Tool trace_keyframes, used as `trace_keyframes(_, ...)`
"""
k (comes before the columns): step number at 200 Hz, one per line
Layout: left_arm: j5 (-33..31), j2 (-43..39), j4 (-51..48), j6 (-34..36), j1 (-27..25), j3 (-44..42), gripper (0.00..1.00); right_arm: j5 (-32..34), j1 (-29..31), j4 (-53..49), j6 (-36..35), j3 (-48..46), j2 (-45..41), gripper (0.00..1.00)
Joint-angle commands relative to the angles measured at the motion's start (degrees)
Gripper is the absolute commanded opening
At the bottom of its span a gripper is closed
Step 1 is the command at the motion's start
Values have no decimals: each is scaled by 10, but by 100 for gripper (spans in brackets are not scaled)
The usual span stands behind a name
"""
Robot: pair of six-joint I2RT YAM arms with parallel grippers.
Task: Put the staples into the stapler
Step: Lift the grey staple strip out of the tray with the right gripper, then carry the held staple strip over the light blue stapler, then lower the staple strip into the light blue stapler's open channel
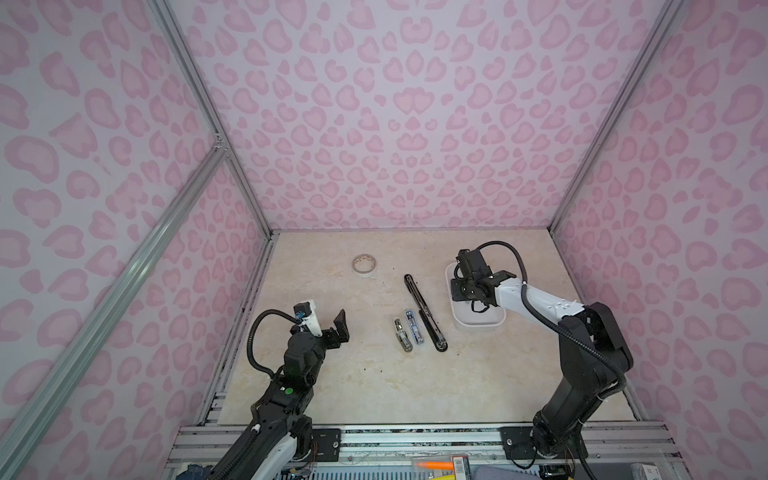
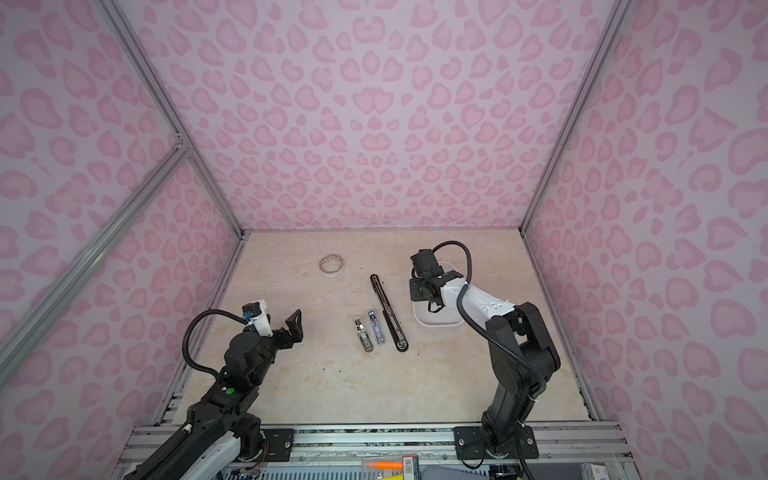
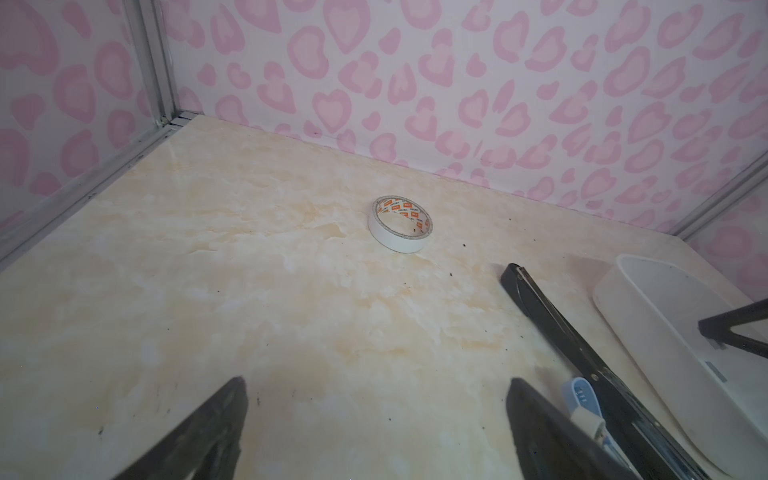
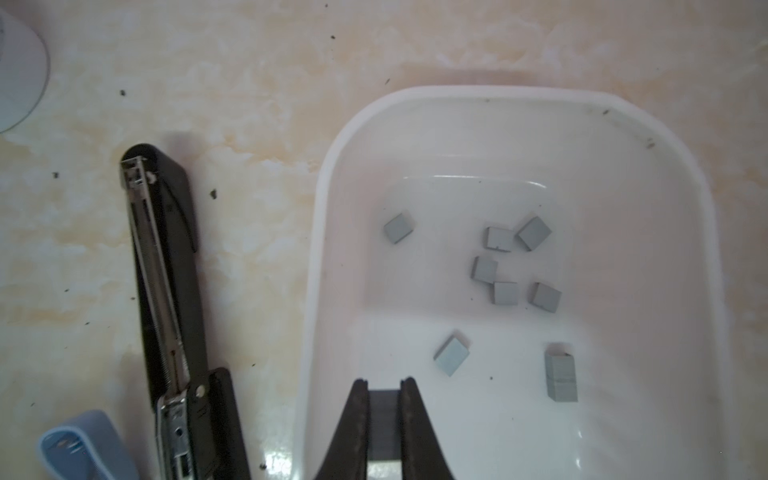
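Note:
Several small grey strips of staples [image 4: 505, 293] lie loose in a white tray [image 4: 324, 208]. My right gripper [image 4: 384, 382] reaches down into the tray [image 1: 478, 322] and is shut on one grey strip of staples [image 4: 384, 419], pinched between its two dark fingers. A long black stapler [image 1: 424, 312] [image 4: 166, 291] lies opened out flat just left of the tray, its metal magazine channel facing up. My left gripper [image 1: 338, 327] [image 3: 374, 382] hovers open over bare table to the left, holding nothing.
Two small staplers, a light blue one [image 1: 414, 327] and a silver one [image 1: 402, 335], lie side by side left of the black stapler. A roll of white tape [image 1: 365, 264] sits toward the back. Pink patterned walls close in three sides.

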Motion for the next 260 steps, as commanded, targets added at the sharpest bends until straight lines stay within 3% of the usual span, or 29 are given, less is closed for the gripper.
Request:
trace_keyframes(1,36,32,0,-24,1,10,98,21,24,1,4,-11,-17,13)
trace_keyframes(43,126,138,-2,-11,1,53,97,50,99,-2,3,-3,-33,11)
trace_keyframes(129,97,110,17,-14,0,30,97,40,229,46,70,-50,-31,10)
trace_keyframes(260,97,118,20,-9,-4,32,99,68,274,53,125,-58,20,9)
